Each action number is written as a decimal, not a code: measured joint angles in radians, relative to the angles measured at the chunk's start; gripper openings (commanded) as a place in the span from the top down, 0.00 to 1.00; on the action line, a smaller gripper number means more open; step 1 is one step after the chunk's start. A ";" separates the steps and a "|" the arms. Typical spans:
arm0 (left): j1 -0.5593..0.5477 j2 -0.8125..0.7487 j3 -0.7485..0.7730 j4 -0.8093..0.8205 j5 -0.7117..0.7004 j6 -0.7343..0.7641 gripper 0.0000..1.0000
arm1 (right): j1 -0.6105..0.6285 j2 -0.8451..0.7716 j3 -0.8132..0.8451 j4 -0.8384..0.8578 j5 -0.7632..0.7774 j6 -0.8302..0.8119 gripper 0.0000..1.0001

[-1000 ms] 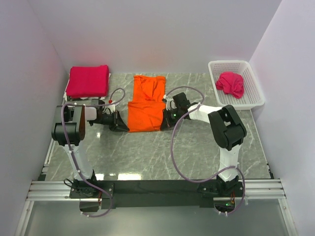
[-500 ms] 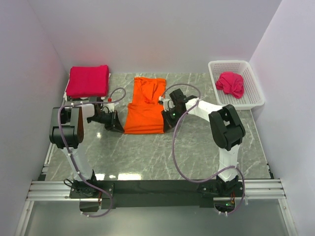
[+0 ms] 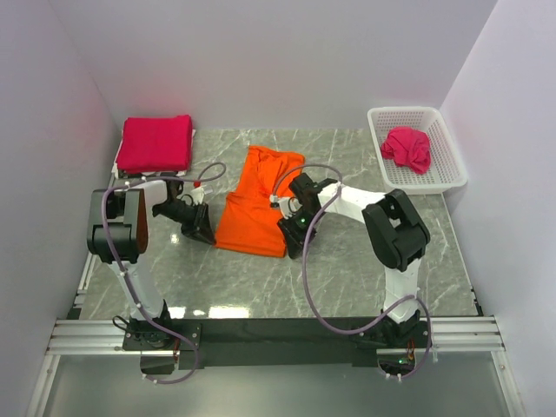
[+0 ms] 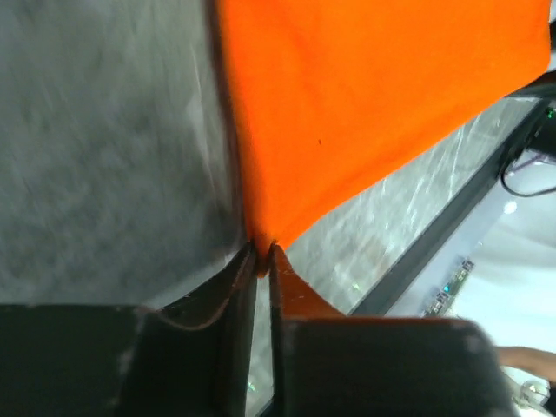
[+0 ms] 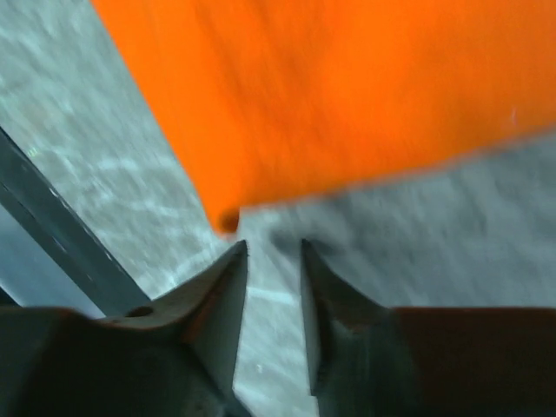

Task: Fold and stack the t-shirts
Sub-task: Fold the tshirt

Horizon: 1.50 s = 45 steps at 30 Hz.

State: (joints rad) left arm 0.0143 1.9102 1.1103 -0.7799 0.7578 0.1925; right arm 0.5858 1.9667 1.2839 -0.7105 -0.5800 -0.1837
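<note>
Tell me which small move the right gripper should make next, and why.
Probably ease the right gripper forward and close it on the near corner of the orange t-shirt. Its jaws stand open just short of that corner, while the left gripper is slightly open around the other corner.

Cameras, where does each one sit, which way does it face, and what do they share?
Top external: above and behind the bases, looking down across the table; shows left arm, right arm, orange shirt, pink stack, basket.
Left wrist: on the left arm, facing along the left gripper, which is slightly open around the orange shirt's corner.
Right wrist: on the right arm, facing along the right gripper, open, just short of another corner.
Shared: all three see the orange shirt and the table.
</note>
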 measured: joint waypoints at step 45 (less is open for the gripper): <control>-0.011 -0.190 0.114 0.431 0.214 0.133 0.48 | -0.153 -0.184 0.064 0.113 0.163 -0.130 0.50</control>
State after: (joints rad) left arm 0.0036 1.7203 1.2240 -0.3485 0.9722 0.3252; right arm 0.4324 1.7824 1.3479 -0.5980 -0.4168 -0.3134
